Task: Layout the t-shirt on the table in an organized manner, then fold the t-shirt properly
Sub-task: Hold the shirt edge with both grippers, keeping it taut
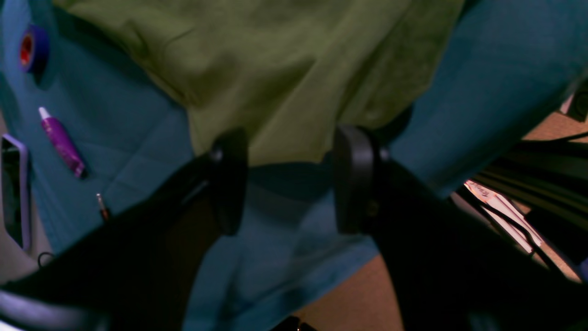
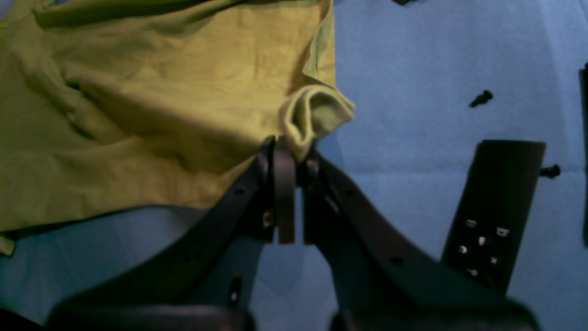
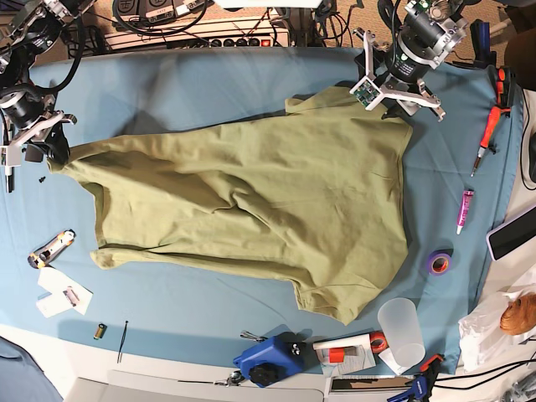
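Shirt (image 3: 251, 201), olive, spread crumpled across the middle of the table (image 3: 209, 84).
Right claw (image 2: 289, 158): clenched on a bunched fold at the shirt's edge, cloth puffing out just past the tips. Left claw (image 1: 289, 179): jaws apart, the shirt's hem lying well below the tips, not touching them.

A power strip (image 3: 243, 40) and tangled cables (image 3: 151, 12) lie along the top of the base view. Tan floor (image 1: 353, 299) shows low in the left wrist view.
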Robot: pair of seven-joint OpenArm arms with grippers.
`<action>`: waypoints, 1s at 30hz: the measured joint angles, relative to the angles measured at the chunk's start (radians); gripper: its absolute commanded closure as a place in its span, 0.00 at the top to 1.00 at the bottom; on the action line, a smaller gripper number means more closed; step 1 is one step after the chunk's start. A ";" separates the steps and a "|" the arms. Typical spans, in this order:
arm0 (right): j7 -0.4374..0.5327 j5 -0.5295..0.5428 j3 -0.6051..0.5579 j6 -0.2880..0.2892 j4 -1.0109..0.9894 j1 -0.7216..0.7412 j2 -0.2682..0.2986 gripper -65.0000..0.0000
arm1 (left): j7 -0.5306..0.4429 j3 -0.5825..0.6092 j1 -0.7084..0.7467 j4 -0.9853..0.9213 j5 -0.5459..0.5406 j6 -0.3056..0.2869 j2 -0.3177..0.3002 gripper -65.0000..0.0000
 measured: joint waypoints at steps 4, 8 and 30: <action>0.000 0.000 0.000 0.000 0.000 0.000 0.000 0.00 | 0.000 0.000 0.000 0.000 -0.013 0.000 0.000 0.27; 0.000 0.000 0.000 0.000 0.000 0.000 0.000 0.00 | 0.000 0.000 0.000 0.000 -0.013 0.000 0.000 0.10; 0.000 0.001 0.000 0.000 0.000 0.000 0.000 0.00 | 0.031 0.000 0.003 -0.013 0.033 0.060 0.185 0.00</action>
